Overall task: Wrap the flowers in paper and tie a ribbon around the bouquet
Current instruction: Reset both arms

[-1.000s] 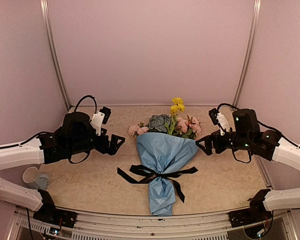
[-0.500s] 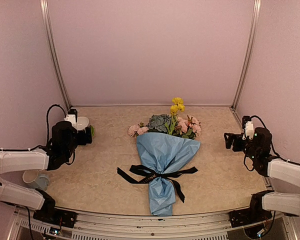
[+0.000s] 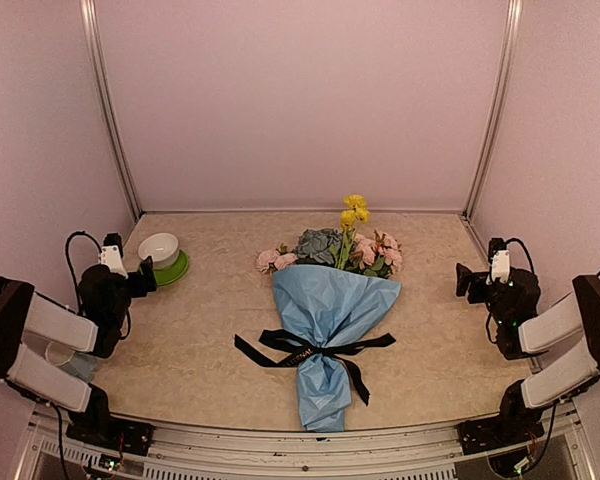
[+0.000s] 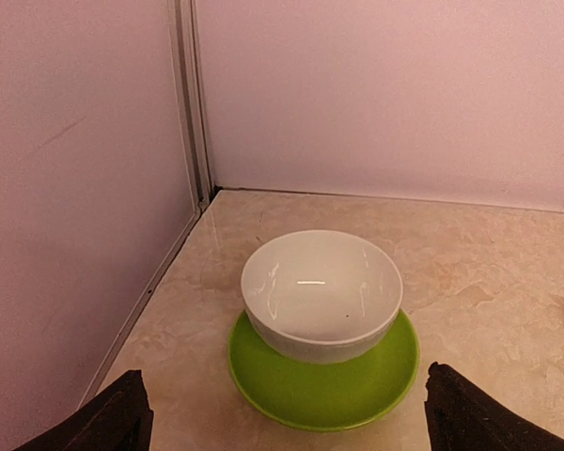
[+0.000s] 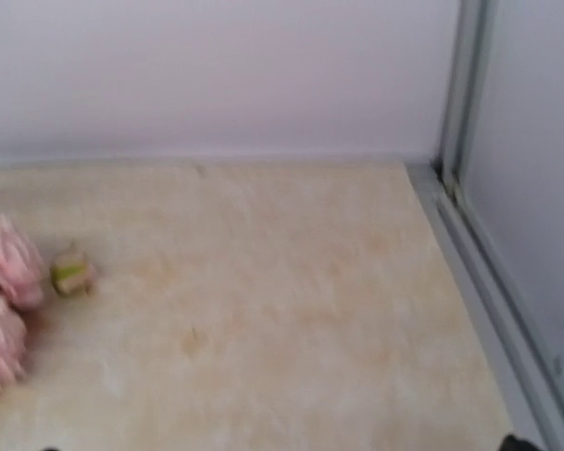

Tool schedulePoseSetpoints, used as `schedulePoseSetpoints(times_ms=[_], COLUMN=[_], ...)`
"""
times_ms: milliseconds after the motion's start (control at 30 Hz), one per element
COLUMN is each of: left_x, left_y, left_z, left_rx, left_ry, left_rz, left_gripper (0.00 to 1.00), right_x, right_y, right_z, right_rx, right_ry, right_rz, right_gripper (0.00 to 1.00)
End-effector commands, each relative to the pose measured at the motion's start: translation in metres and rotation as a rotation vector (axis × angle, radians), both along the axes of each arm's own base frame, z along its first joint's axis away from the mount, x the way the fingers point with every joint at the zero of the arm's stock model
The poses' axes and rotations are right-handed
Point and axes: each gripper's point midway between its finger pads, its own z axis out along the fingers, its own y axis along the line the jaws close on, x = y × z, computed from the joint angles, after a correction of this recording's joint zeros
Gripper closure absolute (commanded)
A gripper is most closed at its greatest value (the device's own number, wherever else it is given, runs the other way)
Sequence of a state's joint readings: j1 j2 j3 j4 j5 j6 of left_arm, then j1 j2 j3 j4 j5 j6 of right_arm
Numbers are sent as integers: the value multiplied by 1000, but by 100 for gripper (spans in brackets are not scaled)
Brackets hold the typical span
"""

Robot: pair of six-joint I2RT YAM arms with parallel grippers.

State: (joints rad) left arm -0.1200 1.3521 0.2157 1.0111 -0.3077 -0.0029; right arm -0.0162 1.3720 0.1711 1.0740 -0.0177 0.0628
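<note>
We look onto a beige, marble-patterned worktop (image 3: 200,340) closed in on three sides by plain pale pink walls (image 3: 300,100), with slim metal posts (image 3: 110,120) standing in the two back corners. The bouquet (image 3: 325,330) lies in the middle of the worktop, its narrow end toward the near edge. The light-blue paper (image 3: 330,295) forms a cone, the black ribbon (image 3: 315,348) wraps its waist with loops and ends splayed to both sides, and the flowers (image 3: 330,245), pink, yellow and blue-green, fan out toward the back wall. At the back left a white bowl (image 4: 321,287) stands on a green saucer (image 4: 329,395); a pale cup (image 3: 60,352) sits near the left wall. The left tool (image 3: 143,278) hangs just in front of the bowl, the right tool (image 3: 467,282) beside the right wall. Both have their fingers spread wide, hold nothing, and are well apart from the bouquet.
</note>
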Motion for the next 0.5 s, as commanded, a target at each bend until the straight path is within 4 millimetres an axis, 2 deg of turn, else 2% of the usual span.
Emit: schedulePoseSetpoints(times_ms=[0,67,133,200,267,467], left_x=[9,10,12,14,19,22], left_y=[-7,-3,-6,-11,-11,-9], left_z=[30,20,9,14,8,8], left_rx=[-19,-34,-37,-25,-25,-33], left_ry=[-162,-180,-127,-147,-108,-106], left_rz=[-105,-118,-140,-167,-167,-162], left_gripper=[1,1,1,1,1,1], right_x=[5,0,7,14,23,24], right_y=[12,12,7,4,10,12], right_z=[27,29,19,19,11,11], right_rx=[-84,-92,-75,-74,-85,-91], right_ry=[-157,-230,-155,-155,-105,-101], right_rz=[92,96,68,57,87,97], right_gripper=[0,0,0,0,0,0])
